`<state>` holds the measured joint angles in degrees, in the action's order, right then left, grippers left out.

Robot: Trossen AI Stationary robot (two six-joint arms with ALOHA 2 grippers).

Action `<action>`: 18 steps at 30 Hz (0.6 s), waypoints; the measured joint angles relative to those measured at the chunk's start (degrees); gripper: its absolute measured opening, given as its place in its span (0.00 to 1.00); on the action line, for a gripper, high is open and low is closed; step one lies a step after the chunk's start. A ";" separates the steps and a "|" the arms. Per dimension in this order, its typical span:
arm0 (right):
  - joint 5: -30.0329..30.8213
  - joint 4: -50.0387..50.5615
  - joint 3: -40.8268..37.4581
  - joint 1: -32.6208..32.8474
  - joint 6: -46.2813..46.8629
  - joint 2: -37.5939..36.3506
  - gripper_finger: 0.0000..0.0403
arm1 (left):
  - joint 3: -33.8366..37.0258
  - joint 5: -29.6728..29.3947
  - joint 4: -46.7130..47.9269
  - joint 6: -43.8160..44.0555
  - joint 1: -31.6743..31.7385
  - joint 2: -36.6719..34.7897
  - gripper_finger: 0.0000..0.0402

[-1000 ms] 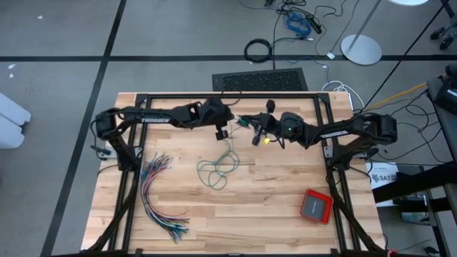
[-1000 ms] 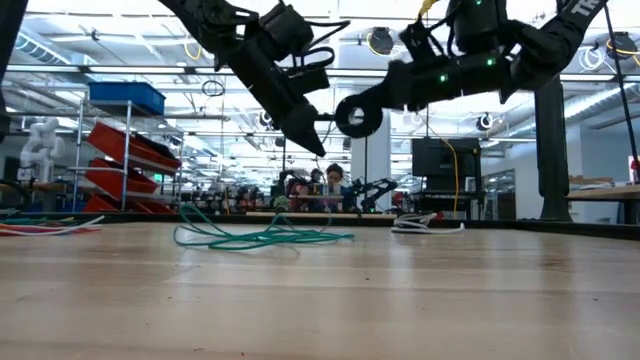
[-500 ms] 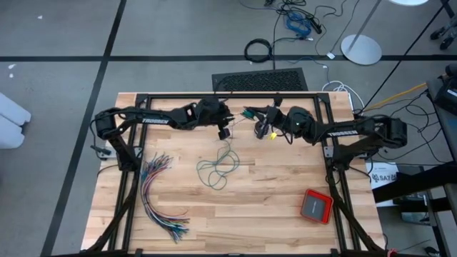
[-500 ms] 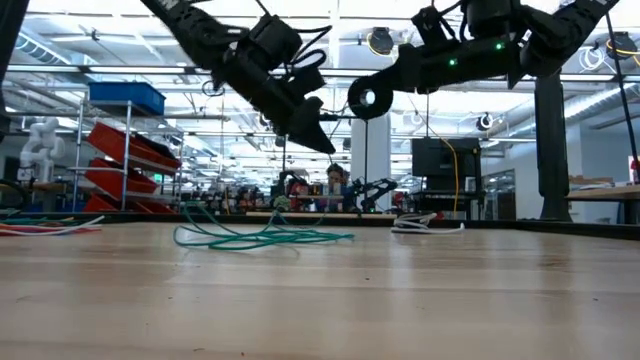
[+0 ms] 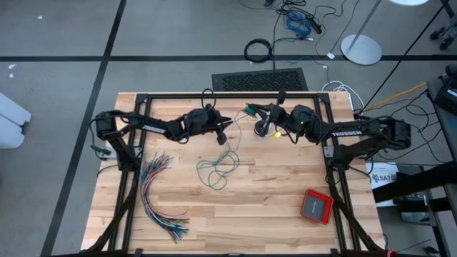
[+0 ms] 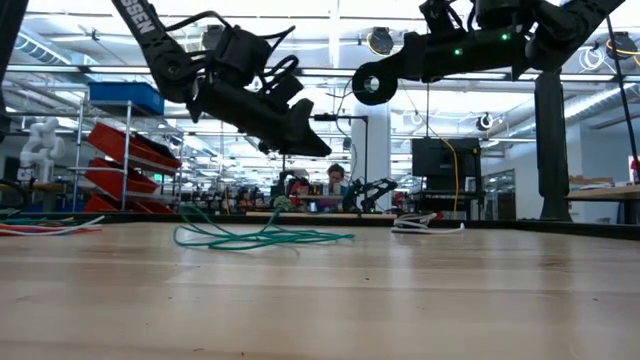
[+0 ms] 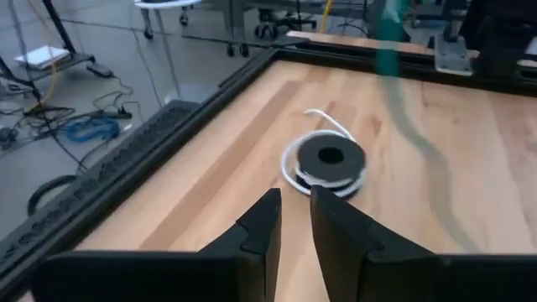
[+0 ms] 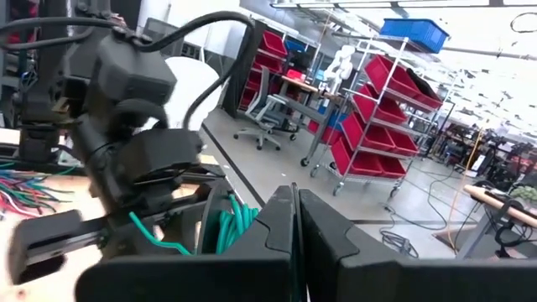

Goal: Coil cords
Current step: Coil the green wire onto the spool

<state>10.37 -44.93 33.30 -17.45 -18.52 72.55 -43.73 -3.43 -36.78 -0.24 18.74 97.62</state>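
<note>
The teal cord (image 5: 216, 170) lies as a loose tangle on the middle of the table (image 5: 285, 185). One strand rises from it to my right gripper (image 5: 248, 112), which hangs shut above the far side. A black spool (image 7: 329, 161) lies on the wood with white cord wound about it, near the far edge (image 6: 425, 222). My left gripper (image 5: 227, 123) points almost level toward that spool, above the table. Its fingers (image 7: 268, 235) stand a narrow gap apart with nothing between them. The teal strand (image 7: 394, 59) passes in front of it. My right gripper is shut on the rim of a black spool wound with teal cord. Several teal turns (image 8: 231, 220) sit bunched right beside the fingers (image 8: 281, 231), which hide the place of contact itself. The fingers lie about level, coming from the table's right. The rest hangs slack down to the tangle.
A fanned bundle of many-coloured wires (image 5: 161, 196) lies at the near left. A red-orange box (image 5: 315, 205) sits at the near right. Black frame rails (image 5: 228, 94) run along the table's sides. A person (image 6: 335, 180) sits far off in the room behind.
My left gripper has sunk and tipped from pointing down to almost level, now aimed toward the table's right. My right gripper has risen and drawn toward the far edge with the teal cord's spool. The tangle on the table has stayed where it was.
</note>
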 joint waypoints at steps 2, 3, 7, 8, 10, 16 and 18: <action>0.02 -0.15 0.00 -0.42 0.28 0.00 0.00 | 0.30 1.22 0.02 0.38 -0.67 0.00 0.19; 0.04 -0.30 0.00 -0.63 0.56 0.00 0.00 | 0.44 2.32 -0.06 1.02 -0.98 0.00 0.19; -0.01 0.08 0.00 -1.34 1.38 0.00 0.00 | 1.26 6.64 -1.62 3.78 -1.76 0.00 0.19; -0.02 0.23 0.00 -1.35 1.46 0.00 0.00 | 1.56 6.80 -2.35 4.47 -2.01 0.00 0.19; -0.04 0.28 0.00 -1.35 1.51 0.00 0.00 | 1.94 6.77 -3.81 5.82 -2.38 0.00 0.19; -0.24 0.26 0.00 -1.33 1.53 0.00 0.00 | 1.95 5.09 -8.02 7.44 -3.63 1.28 0.19; -0.44 0.22 0.00 -1.33 1.53 0.00 0.00 | 1.73 1.84 -7.84 7.46 -4.15 2.18 0.21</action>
<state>9.94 -44.71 33.30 -18.79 -16.99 72.55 -42.00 -1.58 -44.62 7.22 14.59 99.80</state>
